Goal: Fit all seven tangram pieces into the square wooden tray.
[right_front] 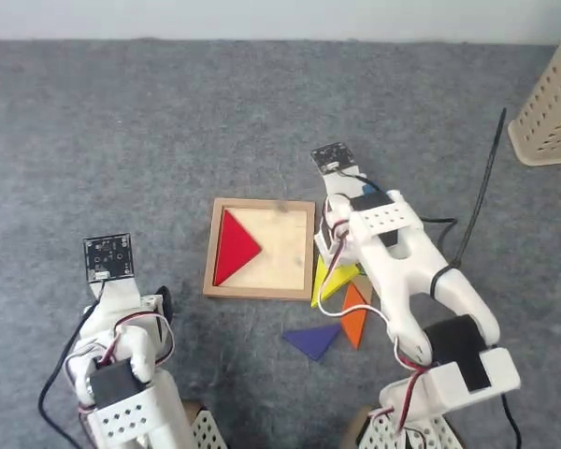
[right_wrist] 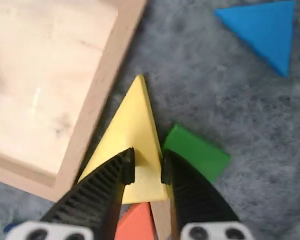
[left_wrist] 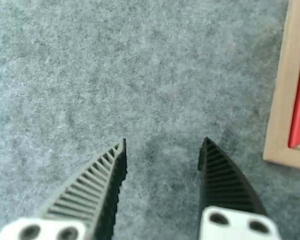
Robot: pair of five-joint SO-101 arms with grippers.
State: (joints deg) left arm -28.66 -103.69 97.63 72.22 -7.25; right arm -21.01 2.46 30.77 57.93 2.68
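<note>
R gripper (right_wrist: 147, 167) hovers over yellow triangle (right_wrist: 135, 125), jaws partly open, w/ tray (right_wrist: 97, 100) rim just beside. Thin pinch may slip, or a corner may snag the rim. L gripper (left_wrist: 165, 145) spread open, nothing btwn.

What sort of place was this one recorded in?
Probably a lab or workshop tabletop rig: a grey carpet-like mat covers the surface, a wooden tray with tangram pieces lies before two small arms, and a slatted basket stands at the edge.
</note>
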